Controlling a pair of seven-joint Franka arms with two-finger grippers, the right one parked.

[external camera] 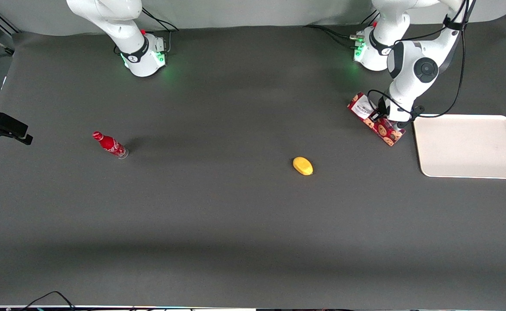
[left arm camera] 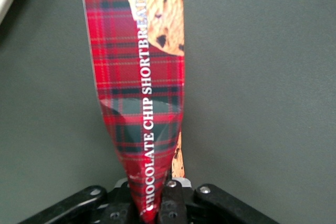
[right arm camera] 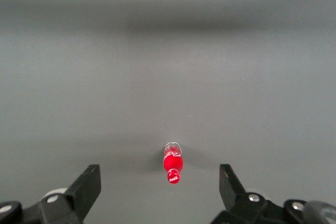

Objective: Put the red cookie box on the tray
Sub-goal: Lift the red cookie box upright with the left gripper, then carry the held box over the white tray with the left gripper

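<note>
Gripper: your left arm's gripper (external camera: 392, 123) sits low over the red cookie box, near the working arm's end of the table. In the left wrist view the gripper (left arm camera: 156, 203) has its fingers pinched in on the box's near end, and the cardboard is visibly creased and narrowed where they squeeze it.

Red cookie box: you will find the red cookie box (external camera: 376, 120) at about 2 o'clock from the table's centre in the front view, lying slantwise. Its white label end points toward 10 o'clock, its cookie-printed end toward 4 o'clock. Whether it rests on the table or is lifted off it, you cannot tell. The left wrist view shows the red cookie box (left arm camera: 140, 87) with a red tartan face, the words CHOCOLATE CHIP SHORTBREAD and a cookie picture at the free end.

Tray: the tray (external camera: 469, 147) lies just beside the box, at 3 o'clock of it, flat on the table. The box's cookie-printed end is close to the tray's nearest edge but not over it. Nothing lies on the tray.

Yellow object: a small yellow oval object (external camera: 302, 166) lies at about 8 o'clock from the box, nearer the front camera.

Red bottle: a small red bottle (external camera: 110, 144) stands well apart, toward the parked arm's end of the table; you also see the red bottle (right arm camera: 173, 163) in the right wrist view.
</note>
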